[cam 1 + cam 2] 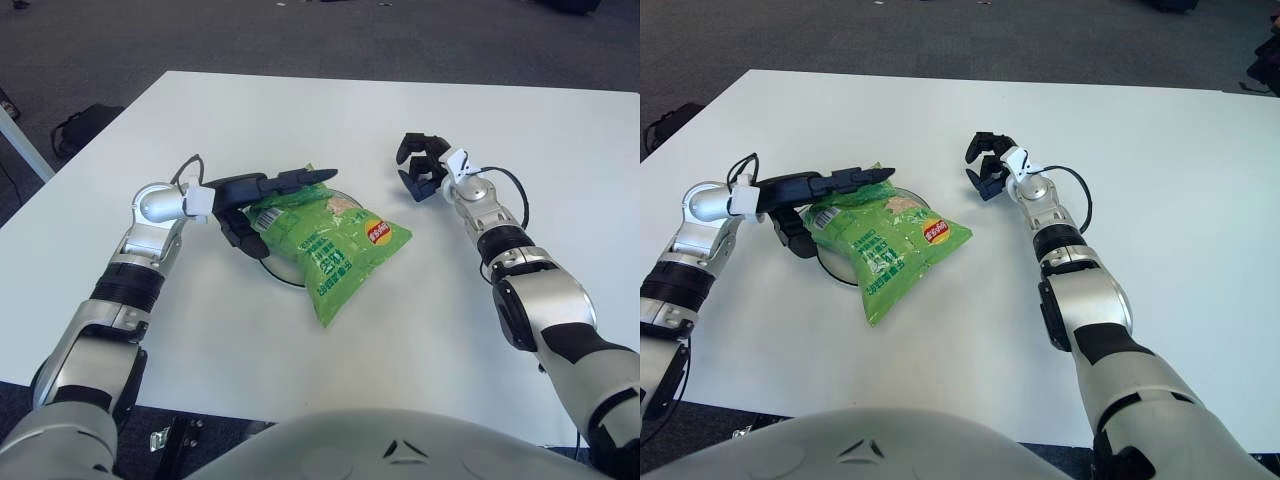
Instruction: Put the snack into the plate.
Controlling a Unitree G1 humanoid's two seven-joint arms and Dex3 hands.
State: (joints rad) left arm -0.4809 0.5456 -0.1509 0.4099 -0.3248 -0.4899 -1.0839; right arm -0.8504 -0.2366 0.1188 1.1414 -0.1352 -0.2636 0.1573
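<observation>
A green snack bag [330, 240] lies flat across a small round plate [272, 272], covering most of it; only the plate's near-left rim and part of its far rim show. The bag's lower end hangs off the plate onto the white table [250, 110]. My left hand [262, 188] is at the bag's upper-left end, open. Its long fingers [310, 178] stretch along the bag's top edge and its thumb points down beside the plate. It holds nothing. My right hand [420, 168] shows to the right of the bag, apart from it, its fingers curled on nothing.
The white table runs wide to the back and right, with its front edge close to my body. A dark bag [85, 125] lies on the grey floor beyond the table's left edge.
</observation>
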